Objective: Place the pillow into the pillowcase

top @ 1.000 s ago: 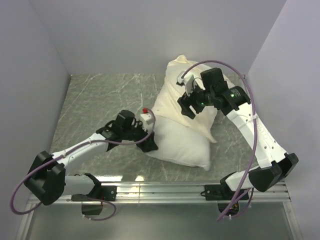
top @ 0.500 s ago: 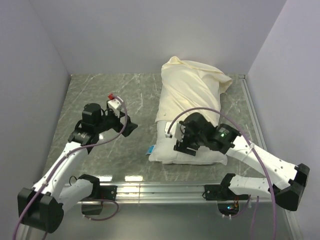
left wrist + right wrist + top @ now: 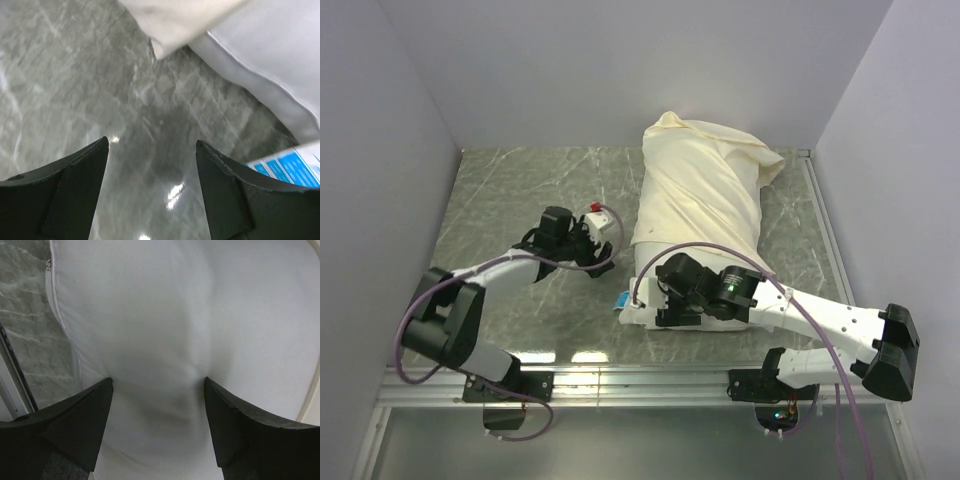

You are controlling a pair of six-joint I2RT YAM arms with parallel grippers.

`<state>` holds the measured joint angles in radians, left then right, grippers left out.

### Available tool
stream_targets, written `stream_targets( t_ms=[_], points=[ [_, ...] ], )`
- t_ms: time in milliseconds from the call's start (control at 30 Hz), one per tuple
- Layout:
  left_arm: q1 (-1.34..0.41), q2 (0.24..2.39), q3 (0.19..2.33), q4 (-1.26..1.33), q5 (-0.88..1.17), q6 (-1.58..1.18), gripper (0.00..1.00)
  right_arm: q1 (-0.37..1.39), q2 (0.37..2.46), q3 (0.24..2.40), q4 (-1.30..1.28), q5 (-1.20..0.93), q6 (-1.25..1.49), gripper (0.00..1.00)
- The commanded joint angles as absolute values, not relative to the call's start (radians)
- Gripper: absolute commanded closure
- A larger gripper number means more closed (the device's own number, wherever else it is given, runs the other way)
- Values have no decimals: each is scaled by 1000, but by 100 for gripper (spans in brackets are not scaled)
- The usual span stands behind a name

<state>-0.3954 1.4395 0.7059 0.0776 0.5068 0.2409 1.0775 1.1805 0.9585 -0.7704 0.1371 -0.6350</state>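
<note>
Pressing wide-spread, empty right gripper (image 3: 157, 385) onto pillow (image 3: 160, 330) beneath, rest hidden inside pillowcase (image 3: 705, 190); holding left gripper (image 3: 152, 145) agape, empty, cropped pillow edge ahead-right

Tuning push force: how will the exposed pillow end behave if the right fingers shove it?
Likely squashes before sliding: the pillow looks plump and dimples between the right fingers. The pillowcase looks limp and wrinkled, so it may bunch rather than resist.

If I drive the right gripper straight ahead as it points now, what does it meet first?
The pillow. Its bare white end fills the view ahead of the open right gripper, apparently very close, though depth is hard to judge.
</note>
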Motion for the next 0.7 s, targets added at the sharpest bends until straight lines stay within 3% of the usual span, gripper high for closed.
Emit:
stream_targets(
  t_ms=[0, 367, 500, 667],
  points=[
    [-437, 1515, 819, 161, 511, 322, 24, 1077, 1172, 960, -770, 161, -635, 20],
    [-489, 1707, 1009, 169, 502, 308, 27, 1069, 1129, 996, -816, 143, -614, 18],
    [-491, 1732, 1045, 135, 508, 314, 29, 1069, 1098, 1034, -857, 94, -591, 11],
    [-509, 1759, 1049, 95, 497, 345, 32, 1069, 1092, 1031, -862, 78, -597, 9]
  ],
)
